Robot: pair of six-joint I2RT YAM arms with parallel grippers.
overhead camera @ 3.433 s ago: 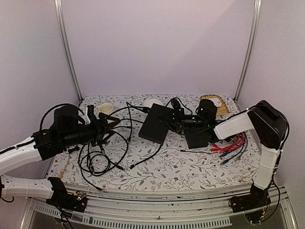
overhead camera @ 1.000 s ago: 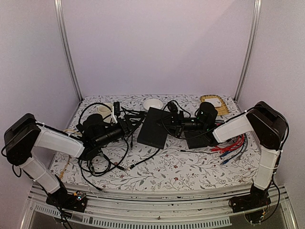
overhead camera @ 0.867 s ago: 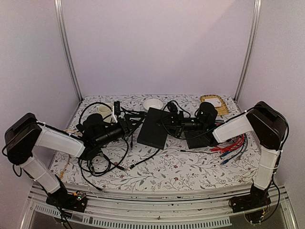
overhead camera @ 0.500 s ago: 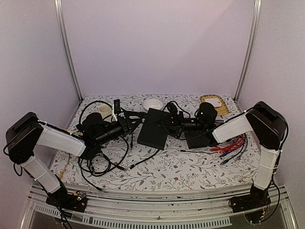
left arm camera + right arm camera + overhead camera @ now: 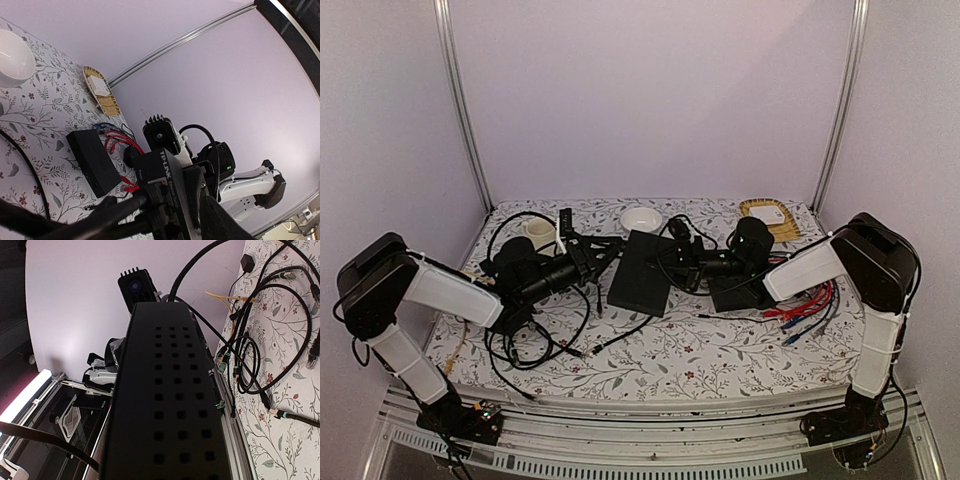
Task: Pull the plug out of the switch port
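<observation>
Bracing the switch (image 5: 640,274) looks complete; the step in hand is seating the left gripper on the plug. The switch, a flat matte-black rectangular box with rows of small vent holes on one face, is held up above the centre of the table (image 5: 720,350). At its 3 o'clock edge the right gripper (image 5: 672,262) is clamped on the casing. At 10 o'clock the left gripper (image 5: 610,247) stands with jaws apart, one either side of the port edge; the plug itself cannot be picked out among the dark cable ends there. Next move, as a judgement: close squarely on the plug body, then draw straight out toward 9 o'clock — a skewed pull could bind it. Thin, limp black cables (image 5: 535,335) coil at 8 o'clock. A second black box (image 5: 750,292) lies at 3 o'clock, and a smooth white bowl (image 5: 640,217) at 12 o'clock.
</observation>
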